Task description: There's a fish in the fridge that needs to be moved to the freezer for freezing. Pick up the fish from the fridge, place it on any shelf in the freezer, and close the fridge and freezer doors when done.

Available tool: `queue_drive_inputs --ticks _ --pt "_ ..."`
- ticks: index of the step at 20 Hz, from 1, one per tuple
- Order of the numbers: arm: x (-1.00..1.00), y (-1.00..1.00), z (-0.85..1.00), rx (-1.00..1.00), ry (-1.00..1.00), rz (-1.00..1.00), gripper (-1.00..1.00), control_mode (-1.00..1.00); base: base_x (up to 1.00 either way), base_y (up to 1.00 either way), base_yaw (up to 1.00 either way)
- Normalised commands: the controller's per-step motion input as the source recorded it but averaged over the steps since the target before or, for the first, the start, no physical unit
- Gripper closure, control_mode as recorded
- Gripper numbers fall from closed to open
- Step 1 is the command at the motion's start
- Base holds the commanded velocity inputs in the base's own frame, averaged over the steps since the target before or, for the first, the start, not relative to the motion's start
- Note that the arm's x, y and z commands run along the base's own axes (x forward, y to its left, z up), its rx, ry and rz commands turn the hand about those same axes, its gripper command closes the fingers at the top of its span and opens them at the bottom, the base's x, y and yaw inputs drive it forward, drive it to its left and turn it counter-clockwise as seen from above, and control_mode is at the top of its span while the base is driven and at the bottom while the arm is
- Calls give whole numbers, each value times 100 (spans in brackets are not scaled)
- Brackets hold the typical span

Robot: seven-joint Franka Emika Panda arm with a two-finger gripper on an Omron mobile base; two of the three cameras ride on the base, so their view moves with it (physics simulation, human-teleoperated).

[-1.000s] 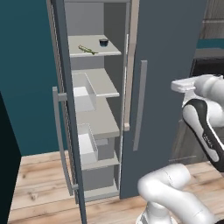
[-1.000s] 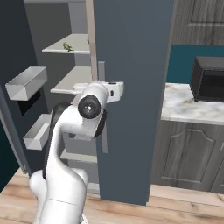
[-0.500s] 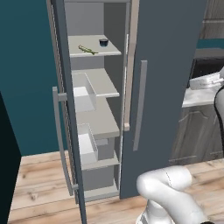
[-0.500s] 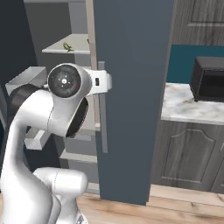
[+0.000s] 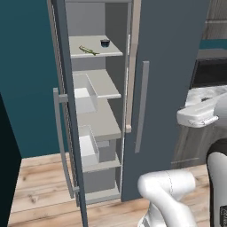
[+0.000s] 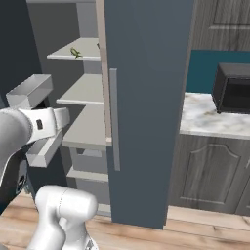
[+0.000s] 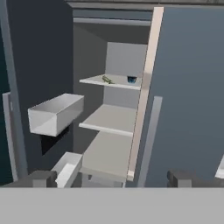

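Note:
The fridge door on the right is plain-fronted and shut, with its long pale handle. The left half, the freezer, stands open, and its door is seen edge-on. Bare light grey shelf boards are stacked inside it. The fish is hidden. My gripper is open and holds nothing. It faces the open compartment from some way back. White bins hang on the inside of the open door.
On the top shelf lie a thin green item and a small dark bowl. To the right, a marble counter carries a black microwave above grey cabinets. A wood floor runs in front.
The arm has swung round and the hand now sits lower, to the left in the right base view. The doors and the things on the shelves have not moved. The gripper stays open.

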Motion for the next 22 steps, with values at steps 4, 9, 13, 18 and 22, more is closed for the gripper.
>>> queue_drive_inputs --ticks 4,9,13,18,22 --pt "-99 100 0 0 -3 0 -100 -100 0 0 0" --pt "-80 100 0 4 -1 -1 -100 -100 0 0 0" --pt "-59 100 0 5 6 -1 -100 -100 0 0 0" --pt "-23 100 -25 2 6 0 -100 -100 0 0 0" --pt "12 96 -54 2 7 0 -100 -100 0 0 0"
